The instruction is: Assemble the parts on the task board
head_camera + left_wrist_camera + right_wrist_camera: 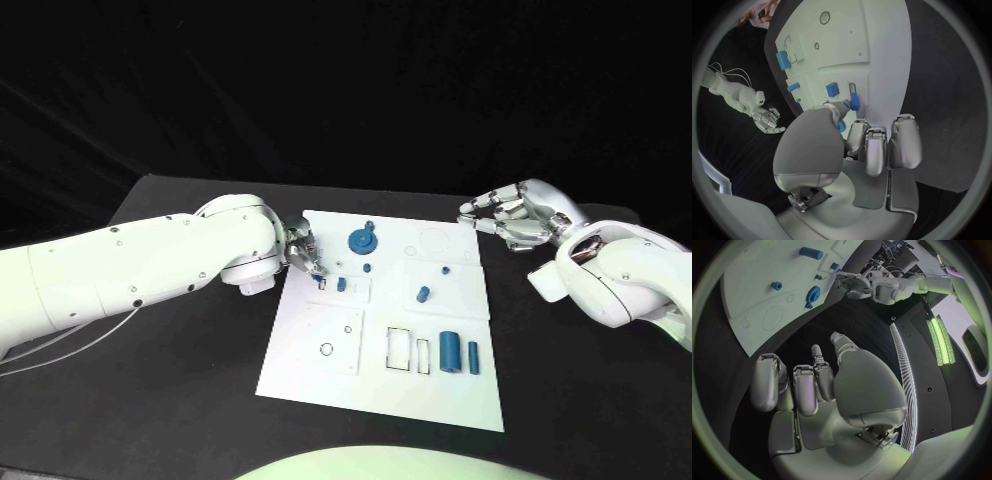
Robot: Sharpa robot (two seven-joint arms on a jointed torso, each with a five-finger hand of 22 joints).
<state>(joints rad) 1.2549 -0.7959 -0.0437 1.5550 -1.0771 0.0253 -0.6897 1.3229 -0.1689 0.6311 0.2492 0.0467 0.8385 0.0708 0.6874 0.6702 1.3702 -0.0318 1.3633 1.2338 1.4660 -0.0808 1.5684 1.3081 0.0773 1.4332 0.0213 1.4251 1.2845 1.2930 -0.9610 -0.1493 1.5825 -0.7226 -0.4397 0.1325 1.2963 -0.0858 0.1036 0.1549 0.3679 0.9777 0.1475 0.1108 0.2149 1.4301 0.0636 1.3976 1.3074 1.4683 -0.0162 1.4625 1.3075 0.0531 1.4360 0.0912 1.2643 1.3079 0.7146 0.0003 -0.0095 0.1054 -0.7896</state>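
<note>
Under left hand (300, 252), part (854, 102) seemingly pinched

Head camera looks down at the task board (389, 330); both wrist cameras, closer, share it.

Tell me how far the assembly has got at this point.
Early to middle, by the look of it. A blue gear already sits on the white board, and small pieces stand in its middle. In hand: the left hand holds a small blue piece against the board by a slot. Left to do: two blue bars lie loose beside empty outlines. The right hand is off the board, holding nothing.
</note>
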